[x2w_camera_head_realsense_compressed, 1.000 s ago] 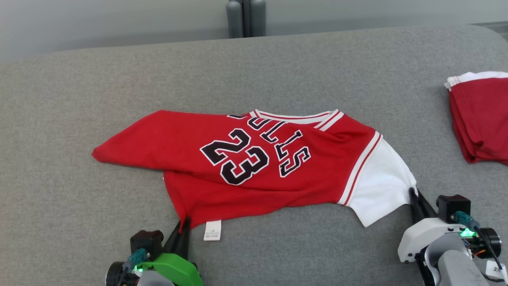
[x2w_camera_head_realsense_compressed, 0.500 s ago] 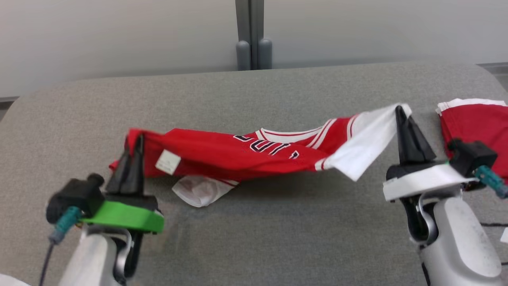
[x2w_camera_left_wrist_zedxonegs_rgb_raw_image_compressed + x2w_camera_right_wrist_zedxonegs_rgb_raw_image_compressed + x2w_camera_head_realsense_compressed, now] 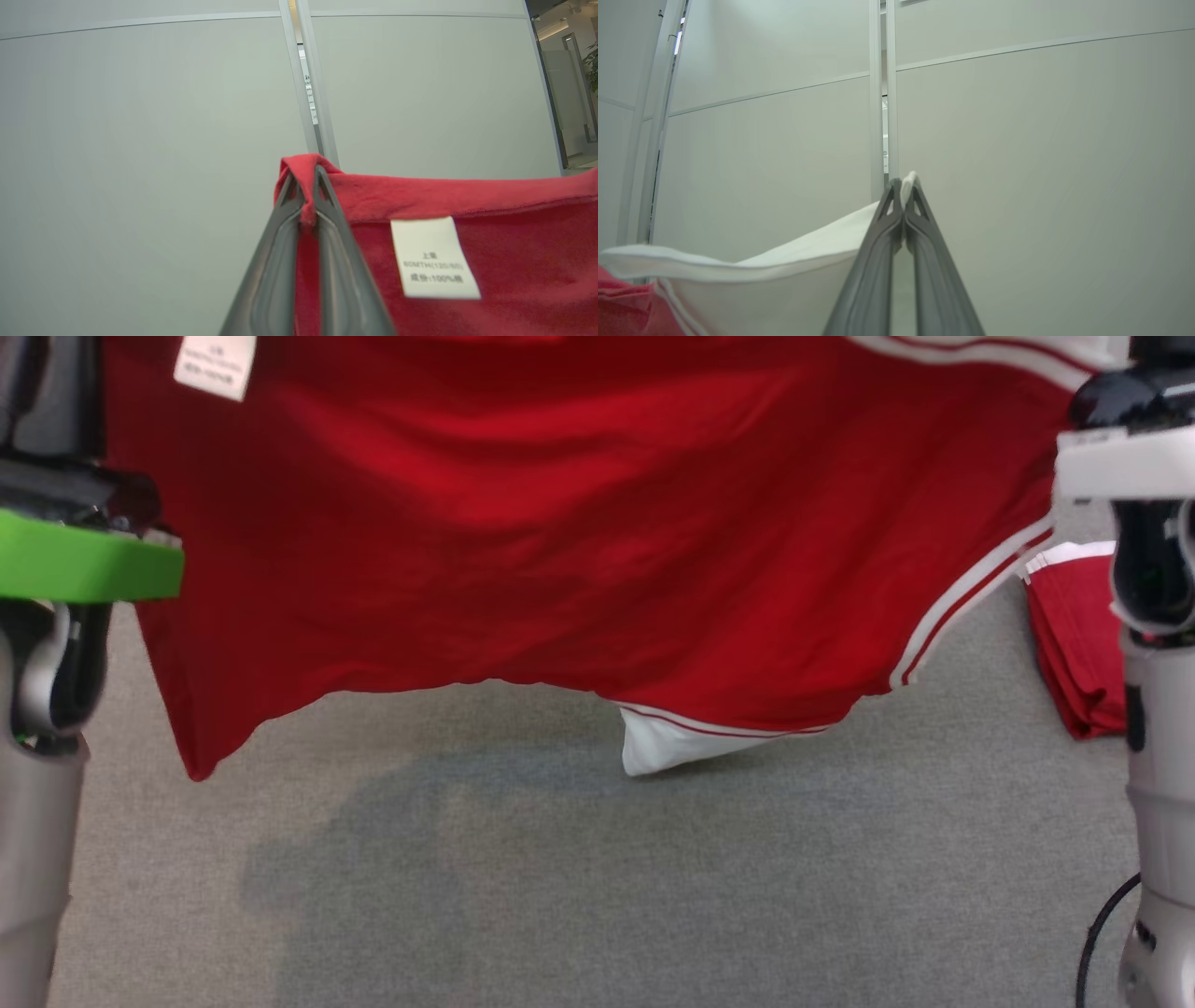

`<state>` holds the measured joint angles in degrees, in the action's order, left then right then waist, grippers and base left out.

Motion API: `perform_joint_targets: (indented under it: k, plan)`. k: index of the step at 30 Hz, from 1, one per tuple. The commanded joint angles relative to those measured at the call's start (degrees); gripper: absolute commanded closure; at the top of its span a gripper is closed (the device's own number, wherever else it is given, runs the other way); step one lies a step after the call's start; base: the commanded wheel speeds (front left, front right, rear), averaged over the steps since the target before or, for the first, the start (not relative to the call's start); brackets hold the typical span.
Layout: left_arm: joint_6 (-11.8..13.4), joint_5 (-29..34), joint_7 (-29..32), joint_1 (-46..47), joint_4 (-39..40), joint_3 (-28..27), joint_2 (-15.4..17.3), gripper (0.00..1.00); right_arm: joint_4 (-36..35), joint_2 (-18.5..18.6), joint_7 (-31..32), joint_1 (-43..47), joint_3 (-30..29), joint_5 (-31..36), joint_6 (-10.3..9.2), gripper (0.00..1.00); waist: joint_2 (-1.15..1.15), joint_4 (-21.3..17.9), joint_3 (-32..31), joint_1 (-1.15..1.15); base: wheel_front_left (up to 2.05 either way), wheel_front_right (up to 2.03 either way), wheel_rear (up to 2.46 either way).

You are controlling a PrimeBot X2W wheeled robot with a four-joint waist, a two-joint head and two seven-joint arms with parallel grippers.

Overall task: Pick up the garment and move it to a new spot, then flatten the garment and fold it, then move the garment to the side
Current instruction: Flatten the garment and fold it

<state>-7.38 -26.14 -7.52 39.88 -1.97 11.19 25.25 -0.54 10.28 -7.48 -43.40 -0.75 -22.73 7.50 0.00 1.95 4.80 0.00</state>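
Observation:
The garment [image 3: 579, 523], a red jersey with white sleeves and white-striped trim, hangs spread in the air above the grey surface [image 3: 597, 877], and one white sleeve [image 3: 663, 747] dangles at its lower edge. In the left wrist view my left gripper [image 3: 306, 175] is shut on a red corner of the garment [image 3: 467, 210], beside a white care label [image 3: 432, 256]. My right gripper [image 3: 903, 184] is shut on the white sleeve edge [image 3: 784, 266]. Both arms stand raised at the sides of the head view, their fingertips above its top edge.
A second red and white folded garment [image 3: 1074, 644] lies on the grey surface at the right, behind my right arm [image 3: 1158, 709]. Pale wall panels [image 3: 140, 140] face both wrist cameras. A black cable [image 3: 1097, 933] hangs by the right arm.
Both grippers have lifted the garment from the surface high into the air, so it now hangs as a curtain. The head camera has shifted too.

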Motion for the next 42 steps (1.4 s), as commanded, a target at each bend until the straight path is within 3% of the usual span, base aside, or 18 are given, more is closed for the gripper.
perform_joint_targets:
  k: [1, 6, 12, 19, 23, 31, 42]
  plan:
    - [-0.2, -0.6, 1.1, 2.3, -0.4, -0.1, 0.8, 1.00, 0.3, 0.7, 0.8, -2.7, -0.2, 1.1, -0.04, 1.00, 0.00, -0.5, 2.8, 0.00, 0.00, 0.00, 0.00]
    - [0.0, 0.6, 2.1, 8.9, -4.2, -0.3, 2.4, 1.00, 5.3, 1.2, 3.1, -12.6, 0.3, 6.0, -0.04, 1.00, 0.00, -1.1, 9.4, 0.00, 0.00, 0.00, 0.00]
    - [0.0, 0.3, 0.9, 17.5, -12.0, 0.0, 2.5, 1.00, 14.0, -1.0, 1.2, -26.3, -0.8, 14.2, -0.05, 1.00, 0.00, -2.3, 18.1, 0.00, 0.00, 0.00, 0.00]
    - [0.0, 1.6, -4.4, 31.6, -22.5, 0.2, 1.0, 1.00, 22.9, -3.9, -4.8, -42.8, -7.7, 26.6, -0.07, 1.00, 0.00, -3.1, 25.6, 0.00, 0.00, 0.00, 0.00]
    - [0.0, 0.7, -6.5, 34.7, -27.7, -0.5, -0.7, 1.00, 26.6, -5.5, -6.6, -45.5, -11.7, 29.6, -0.08, 1.00, 0.00, -3.4, 26.6, 0.00, 0.00, 0.00, 0.00]
    - [0.0, -0.8, -7.7, 23.2, -32.4, -2.5, -2.6, 1.00, 30.8, -6.8, -7.8, -33.6, -11.8, 26.1, -0.13, 1.00, 0.00, -4.2, 24.6, 0.00, 0.00, 0.00, 0.00]
    - [0.1, -2.0, -7.6, -9.3, -33.7, -7.5, -11.9, 1.00, 26.8, -6.9, -7.7, 5.0, -9.6, 12.8, -0.14, 1.00, 0.00, -4.6, 17.1, 0.00, 0.00, 0.00, 0.00]
